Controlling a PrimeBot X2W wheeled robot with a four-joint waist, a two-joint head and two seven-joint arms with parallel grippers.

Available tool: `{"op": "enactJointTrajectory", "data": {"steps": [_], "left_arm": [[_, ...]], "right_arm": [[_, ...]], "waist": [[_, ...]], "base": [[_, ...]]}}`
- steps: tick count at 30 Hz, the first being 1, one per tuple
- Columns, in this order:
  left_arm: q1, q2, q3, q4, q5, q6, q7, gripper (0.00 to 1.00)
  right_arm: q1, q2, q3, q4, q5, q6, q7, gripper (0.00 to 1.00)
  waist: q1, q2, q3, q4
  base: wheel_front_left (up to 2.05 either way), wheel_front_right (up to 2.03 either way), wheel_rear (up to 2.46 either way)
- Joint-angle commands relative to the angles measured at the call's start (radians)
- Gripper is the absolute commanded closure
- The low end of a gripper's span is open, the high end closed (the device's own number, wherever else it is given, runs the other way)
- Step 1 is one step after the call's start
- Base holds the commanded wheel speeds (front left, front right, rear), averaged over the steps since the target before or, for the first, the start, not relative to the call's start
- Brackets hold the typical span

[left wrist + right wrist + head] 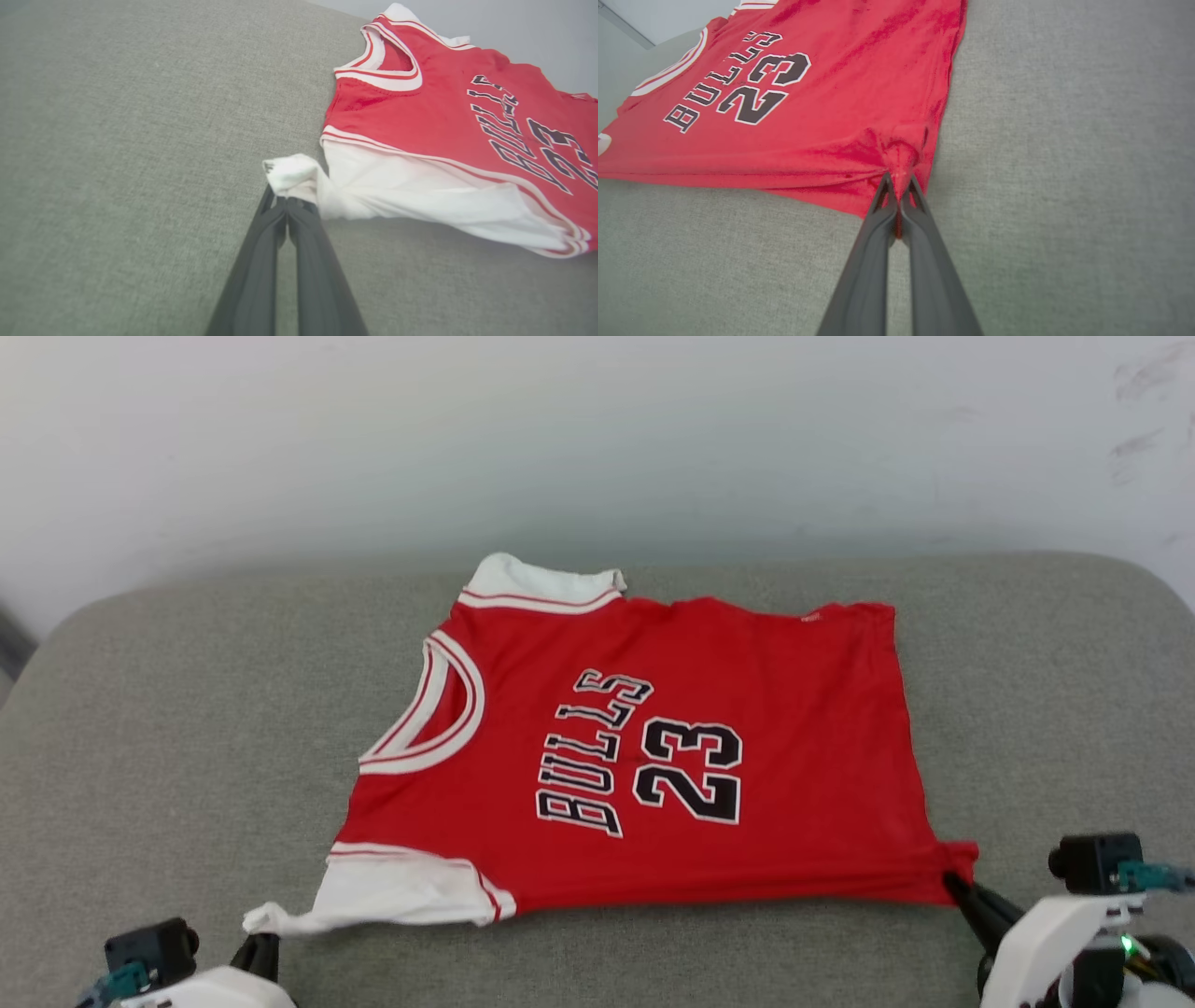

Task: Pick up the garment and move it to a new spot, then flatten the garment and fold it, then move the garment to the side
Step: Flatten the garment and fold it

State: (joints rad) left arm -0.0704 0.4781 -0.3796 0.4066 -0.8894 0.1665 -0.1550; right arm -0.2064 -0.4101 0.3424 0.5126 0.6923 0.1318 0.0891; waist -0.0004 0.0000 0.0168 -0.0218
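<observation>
Two spots on the red jersey-style shirt with white short sleeves were pinched. Your left gripper, with its two long dark fingers, was closed tight on the tip of the near white sleeve. Your right gripper was closed tight on the near corner of the red hem. The shirt lay spread out in the middle of the grey cloth cushion, with its near side close to the front edge. It looked light, soft and floppy, so I think it would sag and bunch. Corners and seams were good places to hold. You could not see its underside, and the far sleeve looked partly tucked under.
</observation>
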Motion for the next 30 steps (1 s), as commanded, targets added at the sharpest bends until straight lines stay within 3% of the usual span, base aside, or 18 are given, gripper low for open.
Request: {"op": "enactJointTrajectory", "data": {"steps": [1,10,14,17,22,30], "left_arm": [[0.041,0.021,0.013,-0.032,-0.01,0.025,0.008,1.0],[0.292,0.104,0.047,-0.409,-0.045,0.204,0.115,1.0],[0.278,0.123,0.053,-0.517,-0.031,0.229,0.126,1.0],[0.219,0.12,0.039,-0.535,-0.018,0.215,0.141,1.0],[0.072,0.082,0.016,-0.473,-0.019,0.156,0.149,1.0],[-0.161,0.023,-0.023,-0.29,0.006,0.059,0.137,1.0]], "right_arm": [[0.046,-0.003,-0.029,-0.016,-0.024,-0.002,0.007,1.0],[0.345,0.118,-0.257,-0.31,-0.149,-0.002,0.2,1.0],[0.393,0.179,-0.334,-0.43,-0.207,-0.002,0.295,1.0],[0.378,0.216,-0.362,-0.475,-0.237,-0.002,0.352,1.0],[0.308,0.251,-0.378,-0.493,-0.279,-0.001,0.4,1.0],[0.164,0.242,-0.372,-0.435,-0.303,-0.001,0.399,1.0]], "waist": [[0.0004,0.0,-0.037,0.01],[0.0004,0.0,-0.057,0.025],[0.0004,0.0,-0.043,0.033],[0.0004,0.0,-0.024,0.037],[0.0004,0.0,0.05,0.031],[0.0004,0.0,0.177,0.017]], "base": [[0.0,0.0,0.0],[0.0,0.0,0.0],[0.0,0.0,0.0],[0.0,0.0,0.0],[0.0,0.0,0.0],[0.0,0.0,0.0]]}}
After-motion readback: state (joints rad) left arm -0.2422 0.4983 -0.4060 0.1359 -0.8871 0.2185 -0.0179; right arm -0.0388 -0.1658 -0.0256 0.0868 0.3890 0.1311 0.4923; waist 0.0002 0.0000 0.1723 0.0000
